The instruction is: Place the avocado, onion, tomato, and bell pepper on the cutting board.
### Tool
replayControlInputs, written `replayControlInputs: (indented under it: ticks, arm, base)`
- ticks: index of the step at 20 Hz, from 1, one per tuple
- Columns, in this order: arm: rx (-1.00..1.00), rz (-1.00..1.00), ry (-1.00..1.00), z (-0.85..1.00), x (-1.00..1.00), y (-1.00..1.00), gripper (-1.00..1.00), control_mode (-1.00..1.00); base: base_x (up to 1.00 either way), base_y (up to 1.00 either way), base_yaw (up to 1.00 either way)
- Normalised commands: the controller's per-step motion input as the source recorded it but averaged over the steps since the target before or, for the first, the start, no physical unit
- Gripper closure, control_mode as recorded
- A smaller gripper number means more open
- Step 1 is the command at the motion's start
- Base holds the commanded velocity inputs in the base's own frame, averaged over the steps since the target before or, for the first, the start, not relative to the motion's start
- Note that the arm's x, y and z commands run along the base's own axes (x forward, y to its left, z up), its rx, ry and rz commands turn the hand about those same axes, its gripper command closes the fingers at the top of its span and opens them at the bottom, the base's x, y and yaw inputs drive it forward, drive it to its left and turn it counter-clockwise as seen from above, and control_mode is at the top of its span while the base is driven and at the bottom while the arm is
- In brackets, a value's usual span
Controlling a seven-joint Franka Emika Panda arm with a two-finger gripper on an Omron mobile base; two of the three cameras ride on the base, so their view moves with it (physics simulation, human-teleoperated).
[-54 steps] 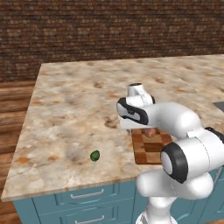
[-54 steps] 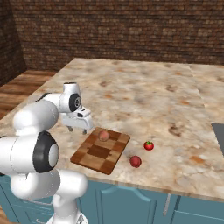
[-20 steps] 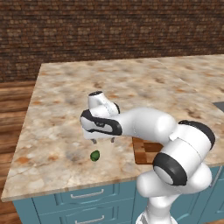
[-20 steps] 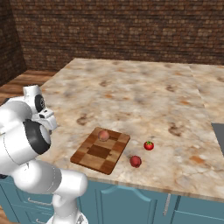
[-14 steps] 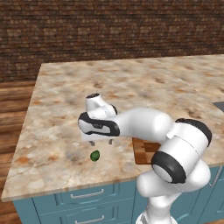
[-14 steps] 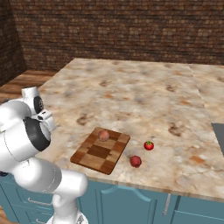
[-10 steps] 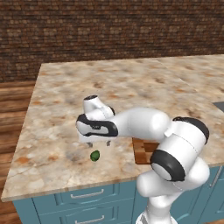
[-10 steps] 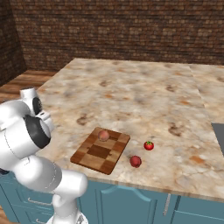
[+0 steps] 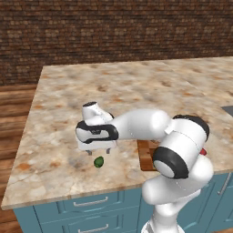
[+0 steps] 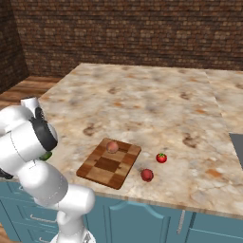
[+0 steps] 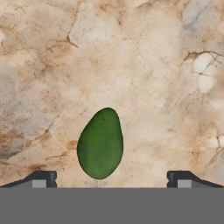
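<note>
Avocado lies on the marble counter near its front edge, well to the left of the cutting board, and nothing grips it. You have the gripper poised directly over it, pointing down, with the fingers spread wide and clear of the fruit on either side. From the hand view you see the avocado lying flat on the stone, its narrow end pointing away from the fingertips, and it sits between the two tips, a little nearer the left one. Neither tip touches it there.

On the right base view you can see only a sliver of the avocado past the arm's elbow. The checkered wooden board sits near the front of the counter, and the onion rests on its far corner. To the right of the board, on bare counter, you have a small red tomato with a green top, and closer to the front edge a darker red ball; both lie just beside the board but off it. On the left base view only a strip of the board shows behind the arm.
</note>
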Motion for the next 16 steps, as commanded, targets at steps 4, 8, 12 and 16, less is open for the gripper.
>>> replayControlInputs:
  ticks: [4, 8, 12, 16]
  arm:
    - [0.00, 0.00, 0.00, -0.16, 0.13, 0.01, -1.00, -1.00]
    - [0.00, 0.00, 0.00, -0.15, 0.11, 0.04, -1.00, -1.00]
    - [0.00, -0.03, 0.00, -0.20, 0.00, 0.01, -1.00, -1.00]
    - [0.00, -0.04, 0.00, -0.11, -0.10, 0.00, -1.00, -1.00]
  base:
    - [0.00, 0.00, 0.00]
    - [0.00, 0.00, 0.00]
    - [0.00, 0.00, 0.00]
    - [0.00, 0.00, 0.00]
